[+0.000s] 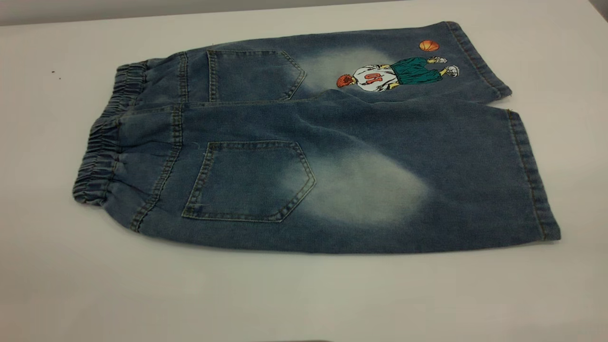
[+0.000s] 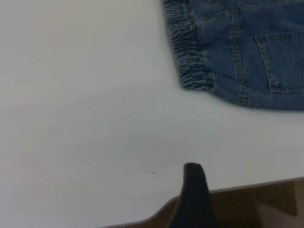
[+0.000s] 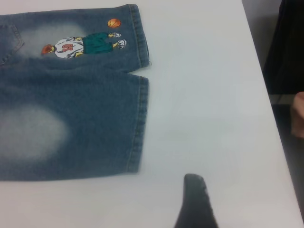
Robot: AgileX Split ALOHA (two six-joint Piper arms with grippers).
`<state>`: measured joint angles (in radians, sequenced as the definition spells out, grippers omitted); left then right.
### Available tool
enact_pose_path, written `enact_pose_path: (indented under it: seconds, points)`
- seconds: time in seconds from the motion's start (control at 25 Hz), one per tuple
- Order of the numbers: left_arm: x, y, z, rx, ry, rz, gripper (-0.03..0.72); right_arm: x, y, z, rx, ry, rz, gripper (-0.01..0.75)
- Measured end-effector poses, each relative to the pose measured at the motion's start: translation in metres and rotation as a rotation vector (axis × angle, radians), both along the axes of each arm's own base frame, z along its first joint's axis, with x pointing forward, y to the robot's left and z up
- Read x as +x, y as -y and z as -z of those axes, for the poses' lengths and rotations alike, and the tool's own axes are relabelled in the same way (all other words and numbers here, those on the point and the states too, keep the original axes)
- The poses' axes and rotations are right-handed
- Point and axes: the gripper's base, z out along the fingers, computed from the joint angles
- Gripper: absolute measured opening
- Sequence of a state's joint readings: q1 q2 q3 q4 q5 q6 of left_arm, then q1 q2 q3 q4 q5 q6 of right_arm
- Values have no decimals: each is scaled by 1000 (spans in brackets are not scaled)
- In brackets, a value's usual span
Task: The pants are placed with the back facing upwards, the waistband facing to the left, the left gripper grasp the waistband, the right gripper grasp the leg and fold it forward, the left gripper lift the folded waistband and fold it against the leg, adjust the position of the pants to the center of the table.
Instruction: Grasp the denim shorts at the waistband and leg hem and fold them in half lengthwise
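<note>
The pants lie flat on the table, back side up, with 2 patch pockets showing. The waistband is at the left, gathered and ruffled, and both hems point right. The near leg is plain, with a pale faded patch; the far leg carries the cartoon of a basketball player. The 2 legs lie side by side, the near one slightly overlapping the far one along the middle seam. Neither arm appears in the exterior view. In the left wrist view a dark finger of the left gripper hangs above the table's near edge, well apart from the waistband corner. In the right wrist view a dark finger of the right gripper sits over bare table, near the plain leg's hem but apart from it. Whether either pincer is spread or pressed together cannot be told. At the right edge of that view, part of a person's hand shows beyond the table.
</note>
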<state>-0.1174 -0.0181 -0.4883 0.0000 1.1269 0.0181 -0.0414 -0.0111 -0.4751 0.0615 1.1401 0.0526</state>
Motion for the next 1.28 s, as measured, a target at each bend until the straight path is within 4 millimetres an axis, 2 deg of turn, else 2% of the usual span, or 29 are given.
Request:
enact_pose_path:
  seconds: [0.96,1.04,1.16,1.28]
  points:
    - [0,0,0,-15,-2,-9,510,1,-2,-1,18,6,-10,431]
    - [0,0,-1,-72,-13,-43,510,0,-4,-7,46,28,-27,431]
    - [5,-2,-10,-122,-65,-118,510,-2,-8,-26,81,70,-48,437]
    - [25,-3,-25,-119,-143,-169,510,4,-9,-50,95,72,-57,464]
